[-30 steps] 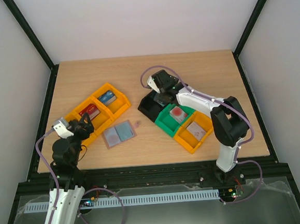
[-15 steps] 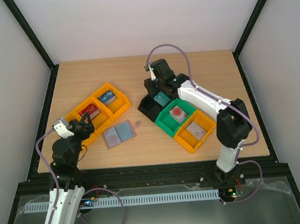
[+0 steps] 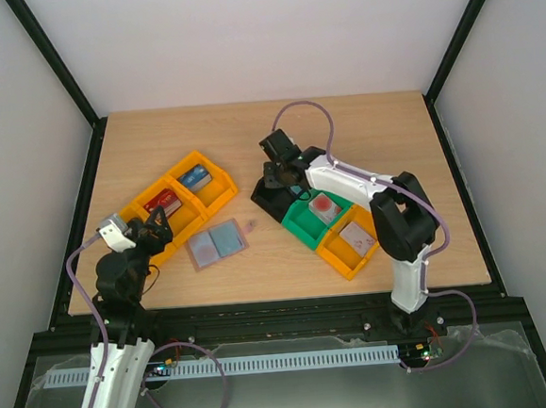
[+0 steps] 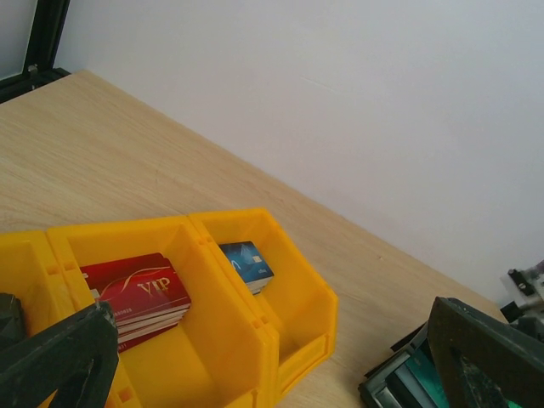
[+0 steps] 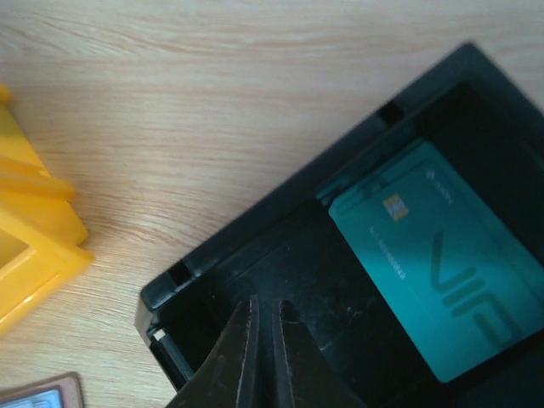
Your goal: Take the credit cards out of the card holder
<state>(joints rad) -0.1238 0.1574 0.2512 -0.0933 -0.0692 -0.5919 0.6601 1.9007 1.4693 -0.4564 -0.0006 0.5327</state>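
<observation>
Fingers (image 4: 53, 361) of the left gripper (image 3: 154, 228) are spread fully, nothing held, just beside the orange bin (image 4: 297, 331) in which red cards (image 4: 140, 293) and a blue card (image 4: 249, 265) lie. The holder (image 3: 217, 243) is lying open and flat on the table (image 3: 381, 139), apart from both grippers; whether any card is left in its pockets cannot be told. The right gripper (image 5: 265, 310) is closed on nothing over the black bin (image 5: 280, 272), where a teal card (image 5: 433, 272) lies. Cards are judged light, stiff and slick; an exposed short edge should be pinched while the soft, light holder is pinned.
</observation>
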